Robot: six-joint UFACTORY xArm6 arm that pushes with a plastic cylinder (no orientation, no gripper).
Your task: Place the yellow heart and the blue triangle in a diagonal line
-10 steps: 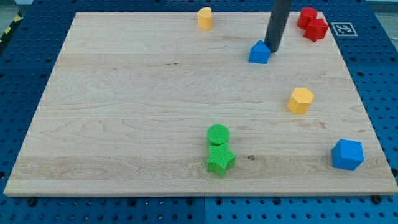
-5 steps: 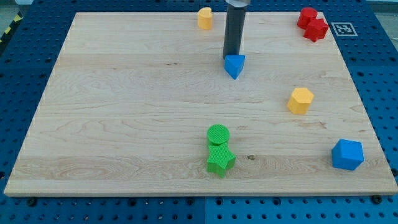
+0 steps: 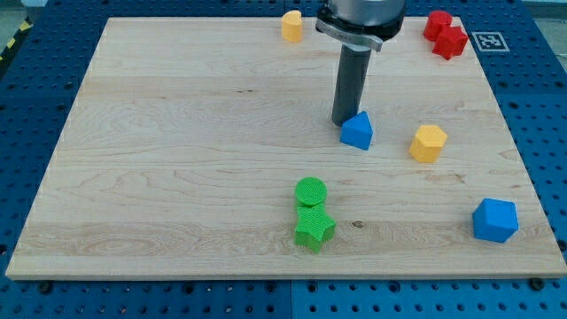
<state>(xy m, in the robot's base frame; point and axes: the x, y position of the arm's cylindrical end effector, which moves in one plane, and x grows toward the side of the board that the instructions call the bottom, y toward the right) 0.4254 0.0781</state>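
The blue triangle (image 3: 357,131) lies right of the board's middle. My tip (image 3: 344,121) touches its upper left side. The yellow heart (image 3: 291,26) sits at the view's top edge of the board, well above and left of the triangle. The rod rises from the tip to the arm's dark body at the view's top.
A yellow hexagon (image 3: 428,143) lies just right of the triangle. Two red blocks (image 3: 445,35) sit at the top right. A blue cube (image 3: 493,221) is at the bottom right. A green cylinder (image 3: 310,191) and a green star (image 3: 314,228) touch at bottom centre.
My tip pushed the blue triangle first left and down, then down and right toward the board's middle. The triangle has turned as it slid. The other blocks have not moved.
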